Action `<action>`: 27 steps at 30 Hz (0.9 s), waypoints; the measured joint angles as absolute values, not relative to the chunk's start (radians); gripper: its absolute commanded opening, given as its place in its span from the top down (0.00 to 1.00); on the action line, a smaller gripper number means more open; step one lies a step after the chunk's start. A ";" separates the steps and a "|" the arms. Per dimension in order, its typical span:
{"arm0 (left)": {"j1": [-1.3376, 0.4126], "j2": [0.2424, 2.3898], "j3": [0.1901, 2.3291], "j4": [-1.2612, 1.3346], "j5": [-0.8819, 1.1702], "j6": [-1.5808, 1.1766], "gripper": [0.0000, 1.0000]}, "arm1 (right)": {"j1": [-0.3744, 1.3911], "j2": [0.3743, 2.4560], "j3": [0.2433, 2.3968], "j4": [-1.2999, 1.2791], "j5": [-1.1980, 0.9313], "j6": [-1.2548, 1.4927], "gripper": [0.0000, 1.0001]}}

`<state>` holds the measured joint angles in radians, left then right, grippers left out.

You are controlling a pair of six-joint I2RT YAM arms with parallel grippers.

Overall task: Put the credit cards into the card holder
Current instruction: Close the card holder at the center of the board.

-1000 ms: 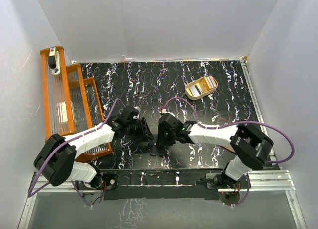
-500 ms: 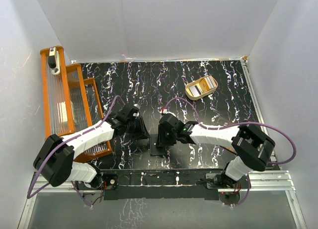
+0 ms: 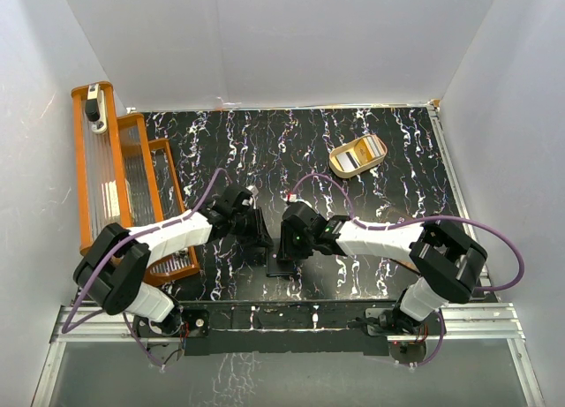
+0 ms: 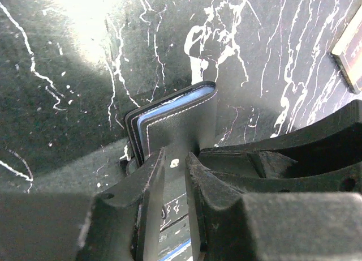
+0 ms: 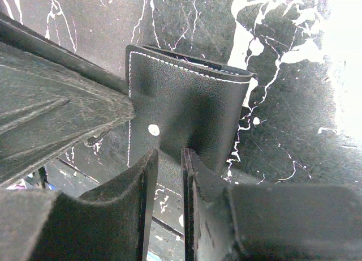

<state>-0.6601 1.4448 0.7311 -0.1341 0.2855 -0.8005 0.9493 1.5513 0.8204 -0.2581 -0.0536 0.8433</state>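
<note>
1. White walls box in a black, white-veined tabletop (image 3: 388, 142). A tan oval tray (image 3: 336, 165) sits toward its far right part, with the credit cards (image 3: 360, 154) lying inside.
2. The card holder (image 4: 175, 116) is well apart from the tray, nearer the arm bases and to the tray's left, lying between the two arms.
3. The left tool (image 4: 175, 159) is nearly closed, its fingers over the holder but not pinching it. The right tool (image 5: 168, 156) is equally narrow and also over the holder, not clamped on it.
4. A thin blue line runs inside the holder's fold in the left wrist view. I cannot tell whether it is a card or lining.
5. The step in hand looks like spreading the holder so its slots face out.
   - Draw the flaps apart evenly and keep the fold low.
   - Grip near the flap edges so the fingers do not cover the slots.
   - One tool must then let go to fetch a card, and the right arm is on the tray's side.
6. Nothing stands on the tabletop between holder and tray, so that path is open. The right wall rises just beyond the tray. An orange rack (image 3: 115, 177) stands far to the tray's left, close beside the left arm's elbow, so swings that way are cramped.
</note>
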 measured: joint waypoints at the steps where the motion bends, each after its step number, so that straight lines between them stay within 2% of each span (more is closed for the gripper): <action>1: -0.660 1.454 0.731 -0.126 0.292 -0.799 0.82 | 0.949 1.551 0.820 -0.258 -0.053 0.843 0.78; 27: -0.654 1.509 0.682 -0.003 0.342 -0.790 0.85 | 1.036 1.525 0.894 -0.268 0.010 0.967 0.73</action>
<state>-0.6537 1.5089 0.6819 -0.0032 0.3416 -0.7902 1.0355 1.5246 0.8940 -0.2676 0.0105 0.9668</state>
